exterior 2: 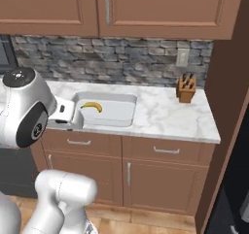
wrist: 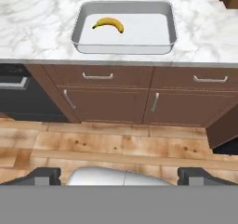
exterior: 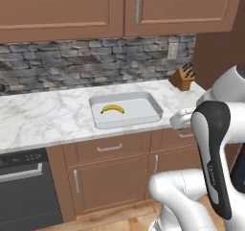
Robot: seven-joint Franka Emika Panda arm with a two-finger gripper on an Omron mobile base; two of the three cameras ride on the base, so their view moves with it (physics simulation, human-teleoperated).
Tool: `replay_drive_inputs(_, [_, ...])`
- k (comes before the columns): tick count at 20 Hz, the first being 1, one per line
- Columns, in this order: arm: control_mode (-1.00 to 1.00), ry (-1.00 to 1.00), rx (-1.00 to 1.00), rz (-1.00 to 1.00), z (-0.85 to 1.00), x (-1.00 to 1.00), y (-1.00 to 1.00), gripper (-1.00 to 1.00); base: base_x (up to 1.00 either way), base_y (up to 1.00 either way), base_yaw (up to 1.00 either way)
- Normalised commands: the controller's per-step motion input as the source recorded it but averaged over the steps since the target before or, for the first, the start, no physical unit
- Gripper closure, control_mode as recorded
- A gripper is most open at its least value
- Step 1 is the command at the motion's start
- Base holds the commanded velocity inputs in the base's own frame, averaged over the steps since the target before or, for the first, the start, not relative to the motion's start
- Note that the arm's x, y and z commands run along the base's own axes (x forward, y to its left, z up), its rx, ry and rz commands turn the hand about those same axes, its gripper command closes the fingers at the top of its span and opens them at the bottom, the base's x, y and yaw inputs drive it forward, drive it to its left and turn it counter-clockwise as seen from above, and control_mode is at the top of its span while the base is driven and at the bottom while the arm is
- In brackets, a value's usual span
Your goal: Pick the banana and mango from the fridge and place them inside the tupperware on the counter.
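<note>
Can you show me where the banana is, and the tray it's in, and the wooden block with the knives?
banana (wrist: 109,24): hand view, middle of its curve.
tupperware (wrist: 124,49): hand view, near wall.
knife block (exterior 2: 185,91): right base view, front face.

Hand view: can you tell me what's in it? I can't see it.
A yellow banana lies in the left part of a light-grey tupperware on a white marble counter. Below are brown cabinet doors and a wooden floor. The open gripper holds nothing.
</note>
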Motion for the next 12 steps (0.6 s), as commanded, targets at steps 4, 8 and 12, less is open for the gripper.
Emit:
replay_drive_inputs(4, [1.00, 0.00, 0.00, 0.00, 0.00, 0.00, 0.00, -1.00, -1.00, -0.47, -0.06])
replay_drive_inputs(8, [1.00, 0.00, 0.00, 0.00, 0.00, 0.00, 0.00, -1.00, -1.00, -0.63, -0.07])
replay_drive_inputs(12, [1.00, 0.00, 0.00, 0.00, 0.00, 0.00, 0.00, -1.00, -0.71, -0.99, -0.08])
